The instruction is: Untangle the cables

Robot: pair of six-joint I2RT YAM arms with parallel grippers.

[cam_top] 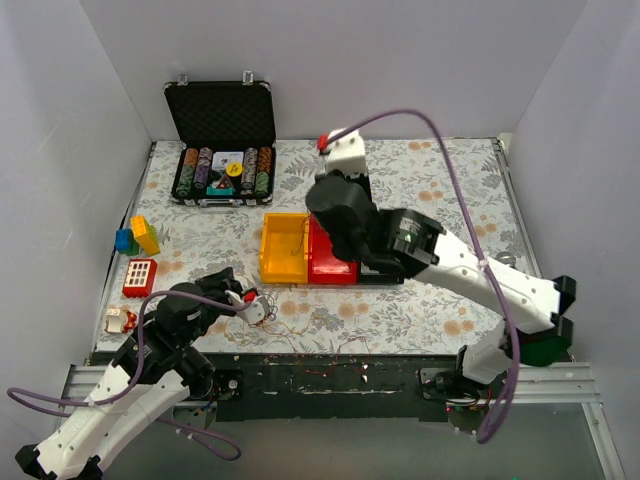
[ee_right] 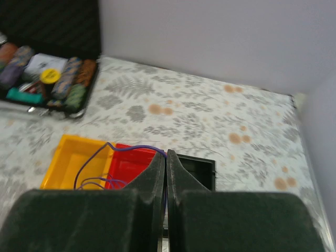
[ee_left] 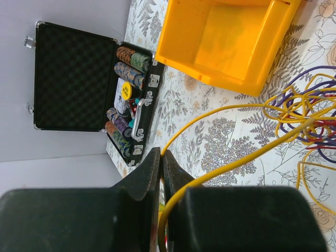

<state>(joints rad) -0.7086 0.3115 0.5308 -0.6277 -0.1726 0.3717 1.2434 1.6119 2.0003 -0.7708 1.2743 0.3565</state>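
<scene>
In the left wrist view the cables form a knot [ee_left: 310, 115] of yellow, purple and red strands on the flowered cloth. One yellow cable [ee_left: 220, 113] runs from that knot into my left gripper [ee_left: 161, 153], which is shut on it low over the table's near left [cam_top: 252, 303]. My right gripper [ee_right: 166, 155] is shut on a thin purple cable [ee_right: 121, 149] that loops down toward the yellow bin [ee_right: 68, 163]. From above, the right gripper [cam_top: 325, 143] is raised high over the bins. Thin strands [cam_top: 300, 328] lie along the near edge.
Yellow [cam_top: 283, 248], red [cam_top: 330, 262] and black [ee_right: 197, 165] bins stand side by side mid-table. An open case of poker chips [cam_top: 222, 145] sits at the back left. Toy blocks [cam_top: 138, 236], a red block [cam_top: 140, 277] and a small object [cam_top: 117, 320] line the left edge.
</scene>
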